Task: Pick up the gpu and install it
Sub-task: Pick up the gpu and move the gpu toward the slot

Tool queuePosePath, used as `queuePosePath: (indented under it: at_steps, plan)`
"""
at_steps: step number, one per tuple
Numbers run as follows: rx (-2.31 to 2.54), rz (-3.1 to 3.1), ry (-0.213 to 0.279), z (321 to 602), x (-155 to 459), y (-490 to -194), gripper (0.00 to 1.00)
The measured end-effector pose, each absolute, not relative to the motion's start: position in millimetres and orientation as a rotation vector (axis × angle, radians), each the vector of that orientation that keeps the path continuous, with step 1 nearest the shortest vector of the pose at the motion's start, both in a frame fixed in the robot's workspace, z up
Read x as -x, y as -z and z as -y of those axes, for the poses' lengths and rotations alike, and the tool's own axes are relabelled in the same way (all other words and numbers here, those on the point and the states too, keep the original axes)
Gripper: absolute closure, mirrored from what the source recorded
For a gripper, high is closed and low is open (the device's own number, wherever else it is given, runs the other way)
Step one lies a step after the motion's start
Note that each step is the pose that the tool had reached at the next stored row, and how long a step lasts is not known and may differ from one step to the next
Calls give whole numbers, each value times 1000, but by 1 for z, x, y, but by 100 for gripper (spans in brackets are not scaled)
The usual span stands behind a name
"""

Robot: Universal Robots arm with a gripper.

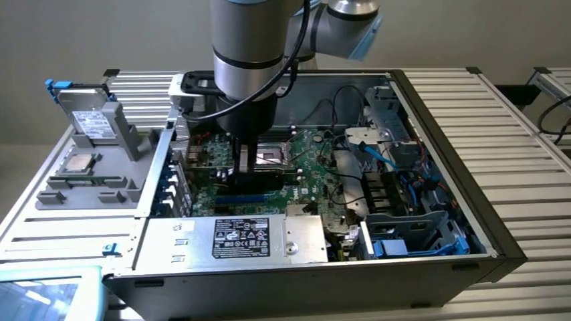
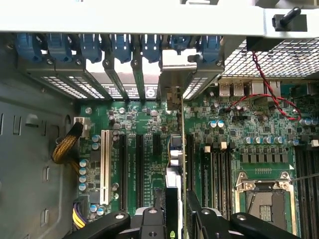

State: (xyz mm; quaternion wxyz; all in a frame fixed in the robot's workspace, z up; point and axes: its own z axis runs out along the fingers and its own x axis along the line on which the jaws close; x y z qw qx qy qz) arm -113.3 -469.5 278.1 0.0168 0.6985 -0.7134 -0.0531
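Grey plastic tray sits by the worktop's edge on the exterior view's left; in it a hard drive stands upright in a holder, a processor chip lies flat in a recess, and a narrow memory stick lies just beside it; next along, the open computer case lies on its side, holding the green motherboard, a silver power supply along its near wall, and a drive cage with blue cables at the end on the exterior view's right; the arm reaches down into the case near its left wall, and the claw is clamped on the gpu, one finger on each face; the card hangs edge-down over the expansion slots, its metal bracket at the case's rear wall among the blue slot latches; whether its edge sits in a slot I cannot tell.
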Motion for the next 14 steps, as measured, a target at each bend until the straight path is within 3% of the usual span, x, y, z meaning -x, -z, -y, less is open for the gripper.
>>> queuePosePath:
  at_steps: [14]
  plan:
    - [-2165,2209,147,462,113,-278,72]
